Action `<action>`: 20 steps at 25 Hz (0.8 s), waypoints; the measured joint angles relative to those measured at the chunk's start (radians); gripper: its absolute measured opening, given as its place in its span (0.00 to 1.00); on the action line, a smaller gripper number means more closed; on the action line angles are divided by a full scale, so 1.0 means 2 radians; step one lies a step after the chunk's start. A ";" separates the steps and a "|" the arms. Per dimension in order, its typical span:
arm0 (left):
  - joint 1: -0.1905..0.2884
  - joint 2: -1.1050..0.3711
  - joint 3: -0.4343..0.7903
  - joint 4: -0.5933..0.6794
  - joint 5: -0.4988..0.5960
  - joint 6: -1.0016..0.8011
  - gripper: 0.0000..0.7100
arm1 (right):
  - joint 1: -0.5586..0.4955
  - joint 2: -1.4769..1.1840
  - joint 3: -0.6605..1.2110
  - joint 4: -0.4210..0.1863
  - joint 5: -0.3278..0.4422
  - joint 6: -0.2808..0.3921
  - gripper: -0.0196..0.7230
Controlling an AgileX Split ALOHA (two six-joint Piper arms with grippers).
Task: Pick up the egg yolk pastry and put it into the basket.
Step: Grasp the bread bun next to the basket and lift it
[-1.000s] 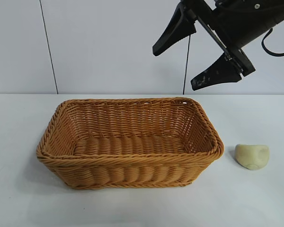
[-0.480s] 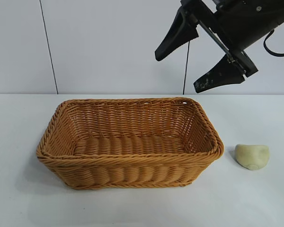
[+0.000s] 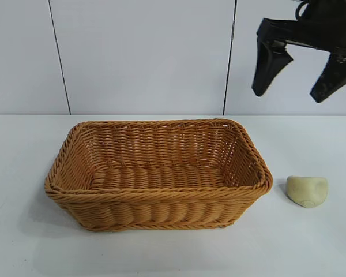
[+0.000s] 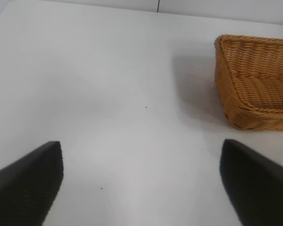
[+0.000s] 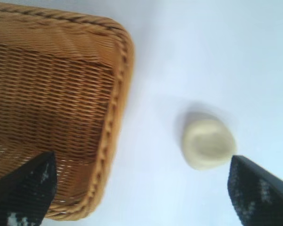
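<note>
Right gripper (image 3: 297, 86) hangs wide open above the pastry (image 3: 307, 190), beside the basket (image 3: 161, 216). Reach step; next, descend and close.

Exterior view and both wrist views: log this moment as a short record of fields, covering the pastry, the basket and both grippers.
egg yolk pastry: on the table, beside the basket's right end, apart from it
basket: upright on the table, nothing inside
right gripper: open, high above the pastry, pointing down, holding nothing
left gripper: open, over bare table beside the basket, holding nothing
task step: pastry not yet picked up
</note>
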 joint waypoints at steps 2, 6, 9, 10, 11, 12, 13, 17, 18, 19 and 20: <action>0.000 0.000 0.000 0.000 0.000 0.000 0.98 | -0.007 0.005 0.000 0.001 0.008 0.000 0.94; 0.000 0.000 0.000 0.000 0.000 0.000 0.98 | -0.007 0.029 0.000 0.018 0.013 -0.013 0.94; 0.000 0.000 0.000 0.000 0.000 0.000 0.98 | -0.007 0.058 0.000 0.032 0.013 -0.015 0.94; 0.000 0.000 0.000 0.000 0.000 0.000 0.98 | -0.007 0.070 0.000 0.034 0.013 -0.015 0.94; 0.000 0.000 0.000 0.000 0.000 0.000 0.98 | -0.007 0.083 0.000 0.035 0.013 -0.015 0.94; 0.000 0.000 0.000 0.000 0.000 0.000 0.98 | -0.007 0.096 0.000 0.036 0.013 -0.015 0.94; 0.000 0.000 0.000 0.000 0.000 0.000 0.98 | -0.007 0.107 0.000 0.036 0.012 -0.015 0.94; 0.000 0.000 0.000 0.000 0.000 0.000 0.98 | -0.007 0.155 0.000 0.039 0.002 -0.016 0.94; 0.000 0.000 0.000 0.000 0.000 0.000 0.98 | -0.007 0.165 0.000 0.040 -0.002 -0.016 0.94; 0.000 0.000 0.000 0.000 0.000 0.000 0.98 | -0.007 0.174 0.000 0.041 -0.006 -0.016 0.94; 0.000 0.000 0.000 0.000 0.000 0.000 0.98 | -0.007 0.180 0.000 0.042 -0.009 -0.016 0.94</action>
